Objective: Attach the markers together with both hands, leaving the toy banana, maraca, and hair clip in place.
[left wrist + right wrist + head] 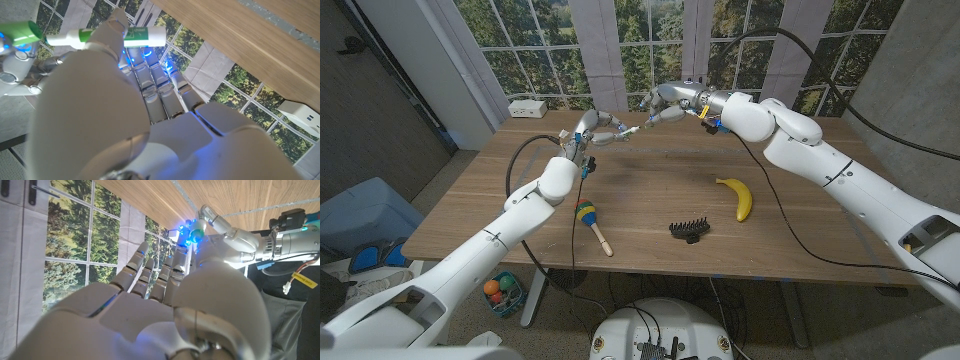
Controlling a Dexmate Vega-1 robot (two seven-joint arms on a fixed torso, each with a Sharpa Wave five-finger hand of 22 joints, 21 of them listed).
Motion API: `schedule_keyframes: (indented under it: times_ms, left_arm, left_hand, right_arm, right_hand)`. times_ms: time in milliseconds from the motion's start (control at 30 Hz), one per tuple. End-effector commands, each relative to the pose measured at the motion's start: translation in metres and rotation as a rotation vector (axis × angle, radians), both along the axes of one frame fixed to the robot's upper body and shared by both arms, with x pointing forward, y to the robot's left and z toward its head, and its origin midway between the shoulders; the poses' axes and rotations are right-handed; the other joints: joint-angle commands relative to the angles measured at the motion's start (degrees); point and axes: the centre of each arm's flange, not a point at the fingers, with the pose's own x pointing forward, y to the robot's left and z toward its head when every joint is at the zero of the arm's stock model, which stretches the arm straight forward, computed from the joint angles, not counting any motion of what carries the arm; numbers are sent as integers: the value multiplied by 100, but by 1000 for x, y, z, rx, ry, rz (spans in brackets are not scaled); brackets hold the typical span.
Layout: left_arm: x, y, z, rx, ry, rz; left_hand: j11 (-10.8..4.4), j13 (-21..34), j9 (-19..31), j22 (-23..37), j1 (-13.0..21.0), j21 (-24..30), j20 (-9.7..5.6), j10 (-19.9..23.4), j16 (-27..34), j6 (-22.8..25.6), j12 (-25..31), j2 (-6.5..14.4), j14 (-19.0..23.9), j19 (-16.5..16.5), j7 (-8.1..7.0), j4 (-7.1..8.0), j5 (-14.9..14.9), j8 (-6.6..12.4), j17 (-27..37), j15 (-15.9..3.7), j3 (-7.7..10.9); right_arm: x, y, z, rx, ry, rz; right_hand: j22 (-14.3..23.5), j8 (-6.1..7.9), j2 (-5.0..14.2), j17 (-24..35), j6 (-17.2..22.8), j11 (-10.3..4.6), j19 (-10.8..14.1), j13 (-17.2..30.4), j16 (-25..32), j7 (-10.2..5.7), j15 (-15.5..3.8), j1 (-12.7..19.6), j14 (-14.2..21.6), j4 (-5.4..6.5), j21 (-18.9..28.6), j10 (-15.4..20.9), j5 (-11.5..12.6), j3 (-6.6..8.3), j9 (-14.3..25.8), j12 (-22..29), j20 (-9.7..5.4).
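Both hands are raised above the far side of the brown wooden table (650,190), meeting over its back edge. The white, blue-lit left hand (592,128) pinches a white marker with green label between thumb and fingertips; in the left wrist view its long axis runs crosswise to the fingers, pointing toward the other hand. The white right hand (665,101) comes in from the opposite side, and a second green marker end (21,32) shows in its grasp just beside the first marker's narrow end (whether the two already touch I cannot tell). In the right wrist view a green tip (198,231) sits past the right hand's extended fingers, near the left hand.

The coming move likely turns on lining both markers along one axis, end to end, then pushing them together.

Well apart, nearer the robot, lie the yellow toy banana (739,196), the black toothed hair clip (688,231) and the multicoloured maraca with wooden handle (592,223).
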Motion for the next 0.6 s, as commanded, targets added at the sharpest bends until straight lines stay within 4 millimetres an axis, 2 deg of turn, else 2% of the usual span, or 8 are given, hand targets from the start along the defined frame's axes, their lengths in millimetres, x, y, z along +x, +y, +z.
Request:
schedule_keyframes:
  times_ms: [33,333,600]
  left_arm:
    - [3,0,2,1,0,-4]
    - [2,1,2,-7,-4,0]
    - [2,2,3,-28,7,-16]
  left_hand:
    - [-859,11,63,6,-24,28,-141,1046,5,523,-37,117,69,9,-514,430,-26,-5,10,-679,457]
    - [-860,24,104,11,-64,31,-151,990,22,482,-57,146,86,3,-523,445,-26,0,34,-681,468]
    - [-864,70,158,14,-94,35,-140,981,54,439,-39,182,124,3,-534,455,-27,11,66,-682,471]
  right_arm:
    - [1,-2,6,52,24,50]
    - [6,-2,1,59,51,67]
    - [12,-4,-3,68,42,66]
  right_hand:
    - [4,-6,44,23,46,12,15,12,5,-80,-951,13,35,-13,24,-47,32,-22,29,-10,-27]
    - [5,-17,41,34,55,27,28,22,38,-101,-950,16,94,-15,35,21,32,-36,28,30,-22]
    - [5,-14,24,49,102,-23,74,24,119,-144,-957,33,261,-28,61,165,39,-53,26,90,-9]
